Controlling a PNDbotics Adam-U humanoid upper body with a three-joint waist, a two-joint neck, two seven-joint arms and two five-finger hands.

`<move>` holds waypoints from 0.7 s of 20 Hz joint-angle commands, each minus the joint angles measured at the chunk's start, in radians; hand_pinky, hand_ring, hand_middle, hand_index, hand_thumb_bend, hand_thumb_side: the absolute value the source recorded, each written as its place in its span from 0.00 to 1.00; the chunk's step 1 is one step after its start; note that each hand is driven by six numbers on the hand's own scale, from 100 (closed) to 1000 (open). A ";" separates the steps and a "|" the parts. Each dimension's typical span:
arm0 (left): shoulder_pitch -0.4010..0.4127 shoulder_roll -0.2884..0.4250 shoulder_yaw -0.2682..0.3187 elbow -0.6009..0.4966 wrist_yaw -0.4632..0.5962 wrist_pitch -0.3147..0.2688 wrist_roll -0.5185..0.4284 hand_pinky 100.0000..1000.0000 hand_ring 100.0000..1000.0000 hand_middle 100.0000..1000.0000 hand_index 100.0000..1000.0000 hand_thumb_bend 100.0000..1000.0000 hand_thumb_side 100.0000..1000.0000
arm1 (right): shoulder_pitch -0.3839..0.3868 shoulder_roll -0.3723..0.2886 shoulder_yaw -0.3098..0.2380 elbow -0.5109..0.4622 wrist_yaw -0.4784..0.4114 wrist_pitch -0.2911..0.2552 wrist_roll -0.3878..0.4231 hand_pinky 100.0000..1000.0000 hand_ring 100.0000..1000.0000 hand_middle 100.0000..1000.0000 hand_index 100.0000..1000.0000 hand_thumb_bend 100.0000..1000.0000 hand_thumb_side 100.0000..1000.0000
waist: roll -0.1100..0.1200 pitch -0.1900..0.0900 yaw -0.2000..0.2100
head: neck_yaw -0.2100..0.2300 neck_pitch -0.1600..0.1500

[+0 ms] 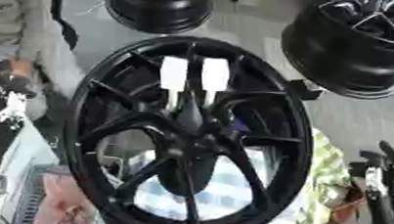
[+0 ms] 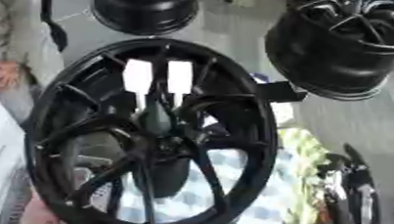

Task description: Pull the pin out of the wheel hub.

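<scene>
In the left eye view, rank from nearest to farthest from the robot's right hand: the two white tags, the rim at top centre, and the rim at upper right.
From the right hand, lower right:
1. Black spoked rim at upper right.
2. Two white rectangular tags on the big black wheel, centre.
3. Black rim at top centre.

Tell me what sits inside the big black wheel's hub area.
Two white rectangular tabs stand side by side above the centre of the wheel hub, between spokes. Their lower ends vanish behind dark spokes, so the seating is hidden.

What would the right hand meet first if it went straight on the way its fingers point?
The right hand shows at the lower right, fingers up. Straight ahead is bare floor, then probably the second wheel at the upper right, not the centre wheel. Depth is unclear.
</scene>
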 commanded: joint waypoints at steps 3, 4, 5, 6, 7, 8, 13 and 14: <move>-0.010 0.012 0.008 -0.020 0.001 -0.001 0.003 0.66 0.50 0.53 0.82 0.10 0.43 | -0.005 -0.006 -0.010 -0.014 0.006 -0.002 -0.004 0.53 0.55 0.62 0.88 0.00 0.58 | 0.010 -0.011 -0.002 | 0.000 -0.009; -0.010 0.012 0.008 -0.020 0.002 -0.001 0.003 0.66 0.50 0.53 0.82 0.10 0.43 | -0.005 -0.006 -0.010 -0.014 0.007 -0.002 -0.004 0.53 0.55 0.62 0.88 0.00 0.58 | 0.010 -0.011 -0.002 | -0.001 -0.009; -0.011 0.013 0.008 -0.020 0.002 -0.001 0.003 0.66 0.50 0.53 0.82 0.10 0.43 | -0.004 -0.006 -0.010 -0.014 0.007 -0.002 -0.004 0.53 0.55 0.62 0.88 0.00 0.58 | 0.010 -0.011 -0.002 | -0.001 -0.009; -0.011 0.014 0.007 -0.021 0.002 -0.002 0.002 0.66 0.50 0.53 0.82 0.10 0.43 | -0.004 -0.006 -0.010 -0.014 0.007 -0.002 -0.004 0.53 0.55 0.62 0.88 0.00 0.58 | 0.010 -0.011 -0.002 | 0.000 -0.008; -0.012 0.015 0.007 -0.021 0.002 -0.002 0.002 0.66 0.50 0.53 0.82 0.10 0.43 | -0.004 -0.006 -0.010 -0.014 0.007 -0.001 -0.003 0.53 0.55 0.62 0.88 0.00 0.58 | 0.010 -0.011 -0.002 | 0.000 -0.008; -0.012 0.018 0.007 -0.023 0.002 -0.002 0.002 0.66 0.50 0.53 0.82 0.10 0.43 | -0.004 -0.006 -0.010 -0.014 0.007 -0.001 -0.003 0.53 0.55 0.62 0.88 0.00 0.58 | 0.010 -0.011 -0.002 | 0.001 -0.008; 0.002 0.081 0.008 -0.067 -0.009 -0.004 -0.007 0.67 0.50 0.53 0.82 0.10 0.41 | -0.005 -0.009 -0.011 -0.014 0.009 0.000 -0.003 0.53 0.55 0.62 0.88 0.00 0.58 | 0.012 -0.012 -0.004 | -0.004 -0.010; 0.006 0.133 0.008 -0.087 -0.020 -0.012 -0.017 0.67 0.50 0.54 0.82 0.10 0.40 | -0.005 -0.012 -0.011 -0.014 0.010 0.001 -0.003 0.53 0.55 0.62 0.88 0.00 0.58 | 0.015 -0.012 -0.006 | -0.004 -0.011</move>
